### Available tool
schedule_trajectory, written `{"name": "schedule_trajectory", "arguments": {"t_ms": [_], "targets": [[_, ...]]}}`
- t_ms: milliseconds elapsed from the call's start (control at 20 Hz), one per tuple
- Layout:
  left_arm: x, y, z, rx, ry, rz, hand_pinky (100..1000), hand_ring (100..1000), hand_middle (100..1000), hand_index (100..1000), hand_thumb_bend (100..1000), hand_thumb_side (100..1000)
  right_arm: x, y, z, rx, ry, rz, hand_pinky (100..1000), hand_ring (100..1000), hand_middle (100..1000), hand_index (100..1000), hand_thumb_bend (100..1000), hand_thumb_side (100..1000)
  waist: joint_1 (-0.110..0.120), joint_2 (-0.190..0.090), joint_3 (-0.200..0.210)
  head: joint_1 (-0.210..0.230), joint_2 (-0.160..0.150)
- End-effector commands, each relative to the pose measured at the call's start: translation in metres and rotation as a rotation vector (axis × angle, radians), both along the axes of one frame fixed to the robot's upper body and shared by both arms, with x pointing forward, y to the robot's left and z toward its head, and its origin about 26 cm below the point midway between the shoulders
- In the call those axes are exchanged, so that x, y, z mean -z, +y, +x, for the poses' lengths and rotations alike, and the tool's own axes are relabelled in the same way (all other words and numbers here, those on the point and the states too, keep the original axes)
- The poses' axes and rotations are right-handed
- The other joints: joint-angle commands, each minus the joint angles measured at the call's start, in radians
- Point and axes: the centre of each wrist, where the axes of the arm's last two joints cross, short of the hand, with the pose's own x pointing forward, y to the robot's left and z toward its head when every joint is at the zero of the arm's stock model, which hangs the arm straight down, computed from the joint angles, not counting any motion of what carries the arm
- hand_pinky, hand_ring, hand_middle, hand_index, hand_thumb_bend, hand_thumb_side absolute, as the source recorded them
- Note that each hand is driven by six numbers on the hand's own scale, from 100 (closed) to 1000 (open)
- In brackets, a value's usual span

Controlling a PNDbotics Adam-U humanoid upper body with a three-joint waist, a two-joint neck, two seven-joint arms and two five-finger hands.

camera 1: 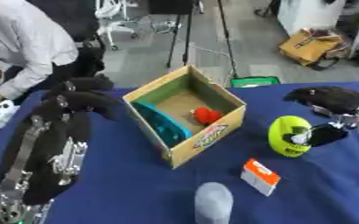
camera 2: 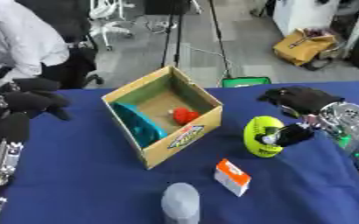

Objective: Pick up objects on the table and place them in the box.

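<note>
A grey rounded object (camera 1: 213,202) stood at the near edge of the blue table (camera 1: 136,192), an orange-and-white carton (camera 1: 260,176) just beyond it. At right, the right hand (camera 2: 301,114) was open at a yellow-green ball (camera 2: 259,135). The left hand (camera 1: 79,98) hung with fingers curled, grasping nothing. The box (camera 1: 186,116) held 1 red object (camera 1: 207,115) and 1 teal object (camera 1: 162,124).

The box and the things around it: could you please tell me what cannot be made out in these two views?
- Box: the near wall hides the floor beside the red object and the lower part of the teal object.
- Yellow-green ball: the right hand covers its right side.
- Grey object: cut off by the lower edge.
- Orange-and-white box: print too blurred to read.
- Left hand: its palm side faces away.
</note>
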Motion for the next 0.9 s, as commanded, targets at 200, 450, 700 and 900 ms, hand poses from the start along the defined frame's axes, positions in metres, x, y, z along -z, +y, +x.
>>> {"name": "schedule_trajectory", "arguments": {"t_ms": [200, 450, 700, 900], "targets": [[-0.0078, -0.0012, -0.0015, 0.012, -0.025, -0.002, 559, 681, 747, 721, 100, 544, -0.0072, -0.01, 0.0054, 0.025, 0.021, 0.012, 888, 953, 929, 1000, 553, 594, 0.003, -0.011, 0.004, -0.003, -0.02], [-0.0083, -0.002, -0.0015, 0.016, -0.027, -0.001, 558, 682, 747, 721, 100, 542, -0.007, -0.0123, 0.0092, 0.044, 0.046, 0.007, 847, 927, 901, 1000, 550, 557, 0.005, -0.008, 0.007, -0.006, -0.027], [-0.0084, -0.0022, -0.0015, 0.018, -0.028, 0.001, 556, 682, 747, 721, 100, 542, -0.0076, -0.0141, 0.0122, 0.057, 0.076, 0.005, 853, 931, 906, 1000, 544, 539, 0.004, -0.006, 0.01, -0.007, -0.03], [-0.0084, -0.0021, -0.0015, 0.017, -0.027, 0.003, 555, 683, 748, 721, 100, 541, -0.0078, -0.014, 0.0131, 0.052, 0.105, 0.003, 849, 931, 902, 1000, 540, 521, 0.004, -0.005, 0.011, -0.007, -0.03]]}}
